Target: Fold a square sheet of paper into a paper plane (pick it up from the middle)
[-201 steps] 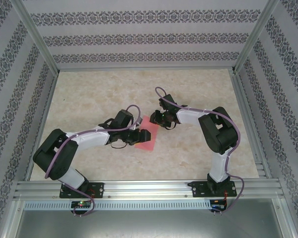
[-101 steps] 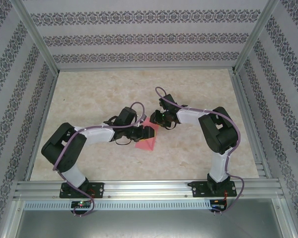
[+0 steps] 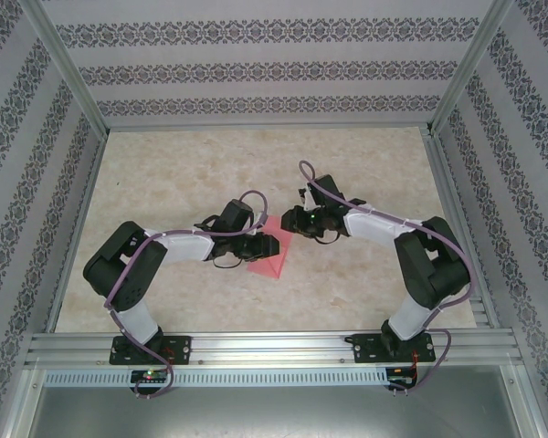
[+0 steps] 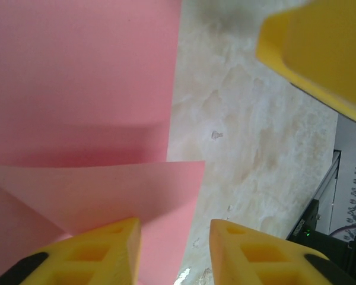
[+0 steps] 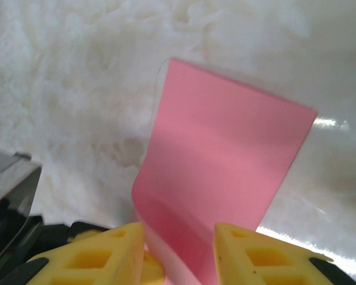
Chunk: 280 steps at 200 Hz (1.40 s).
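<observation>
Marble tabletop [image 3: 183, 164]; pink paper [image 5: 225, 154] between left gripper [image 4: 173, 228] and right gripper [image 5: 178, 233], both part-open.

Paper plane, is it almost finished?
Not yet. The square sheet of paper shows only a first flap bent over. The left claw and right claw are both at the sheet now. The pointy nose and wings are still to fold.

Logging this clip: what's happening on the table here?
The left gripper and right gripper meet over the square sheet of paper. By the left one a flap is already folded over; at the right one the sheet's edge curls up between its jaws. Both pairs of jaws stand apart; no plane shape yet.
</observation>
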### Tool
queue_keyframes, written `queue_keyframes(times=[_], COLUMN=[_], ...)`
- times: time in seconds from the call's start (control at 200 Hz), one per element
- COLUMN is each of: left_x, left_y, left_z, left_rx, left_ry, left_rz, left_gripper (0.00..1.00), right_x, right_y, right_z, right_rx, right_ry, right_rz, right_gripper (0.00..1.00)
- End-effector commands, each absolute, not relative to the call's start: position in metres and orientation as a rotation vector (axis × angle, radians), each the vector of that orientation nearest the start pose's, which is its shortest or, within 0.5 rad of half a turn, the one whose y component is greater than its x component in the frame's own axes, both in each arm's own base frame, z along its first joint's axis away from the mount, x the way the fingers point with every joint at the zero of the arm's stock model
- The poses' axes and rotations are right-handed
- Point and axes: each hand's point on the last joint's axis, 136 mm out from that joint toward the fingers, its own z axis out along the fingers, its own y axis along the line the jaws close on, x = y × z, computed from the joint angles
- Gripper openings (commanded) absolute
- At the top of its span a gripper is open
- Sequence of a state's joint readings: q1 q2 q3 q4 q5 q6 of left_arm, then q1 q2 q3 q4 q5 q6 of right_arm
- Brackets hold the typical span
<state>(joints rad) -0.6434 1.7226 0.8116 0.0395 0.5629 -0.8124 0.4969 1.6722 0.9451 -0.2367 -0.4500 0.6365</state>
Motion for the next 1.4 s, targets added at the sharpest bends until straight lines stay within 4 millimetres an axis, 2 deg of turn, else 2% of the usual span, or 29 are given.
queue_keyframes(times=[0.0,0.125,0.29,0.684,0.909,1.029,1.199,1.394], left_x=[0.269,0.269,0.269,0.268,0.264,0.265,0.268,0.268], left_y=[-0.313,-0.311,-0.31,-0.31,-0.31,-0.313,-0.317,-0.317], left_z=[0.051,0.048,0.046,0.046,0.045,0.056,0.07,0.059], left_rx=[0.074,0.066,0.062,0.064,0.072,0.081,0.093,0.085], left_ry=[2.688,2.699,2.705,2.712,2.723,2.698,2.654,2.688], left_rz=[-1.228,-1.211,-1.197,-1.2,-1.213,-1.243,-1.282,-1.262], left_gripper=[0.32,0.29,0.26,0.24,0.23,0.25,0.26,0.26], right_x=[0.298,0.288,0.276,0.275,0.274,0.272,0.272,0.274], right_y=[0.258,0.258,0.269,0.271,0.272,0.268,0.265,0.265], right_z=[0.066,0.057,0.05,0.037,0.034,0.028,0.021,0.017], right_rx=[-0.06,-0.077,-0.139,-0.134,-0.123,-0.115,-0.104,-0.103], right_ry=[2.723,2.753,2.774,2.804,2.806,2.829,2.846,2.854], right_rz=[1.031,1.045,1.089,1.086,1.1,1.067,1.03,1.022], right_gripper=[0.36,0.36,0.33,0.29,0.13,0.08,0.07,0.07])
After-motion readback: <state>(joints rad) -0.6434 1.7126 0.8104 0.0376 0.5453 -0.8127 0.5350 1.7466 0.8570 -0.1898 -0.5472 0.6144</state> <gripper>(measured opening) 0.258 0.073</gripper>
